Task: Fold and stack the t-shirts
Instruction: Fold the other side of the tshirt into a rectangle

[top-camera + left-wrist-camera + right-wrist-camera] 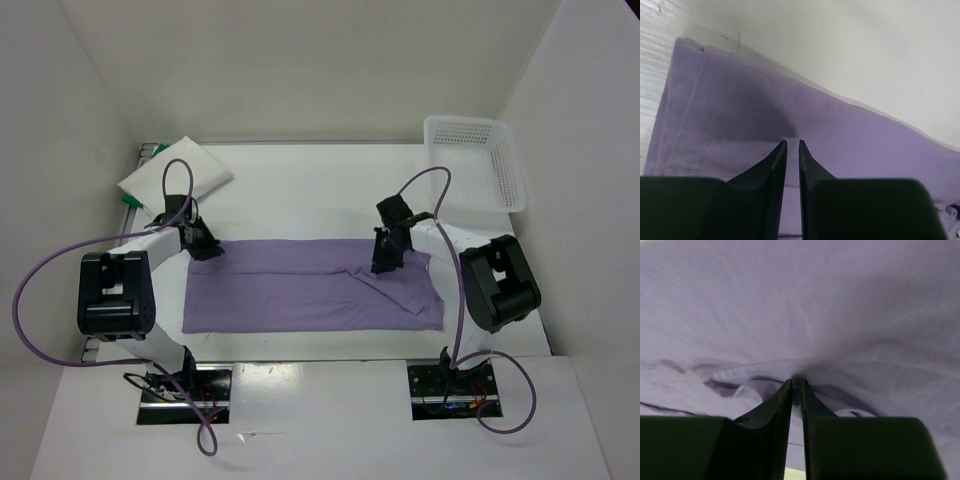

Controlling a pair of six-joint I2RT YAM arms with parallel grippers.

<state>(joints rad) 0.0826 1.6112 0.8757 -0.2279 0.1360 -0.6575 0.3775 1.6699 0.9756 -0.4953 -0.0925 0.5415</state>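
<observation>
Though green shirt (129, 200) mostly hides under folded white shirt (180, 175) far left, purple shirt (300, 290) lies flat at centre. Left wrist: left gripper (792, 145) pressed nearly together over purple, grip unclear. Right wrist: right gripper (796, 383) moves nearly shut over puckered purple fold.

a white plastic lattice basket (462, 122) sits at the far right corner of the white table (300, 190), just beside the right wall. plain pale walls (300, 70) close the table in on the left, back and right.
</observation>
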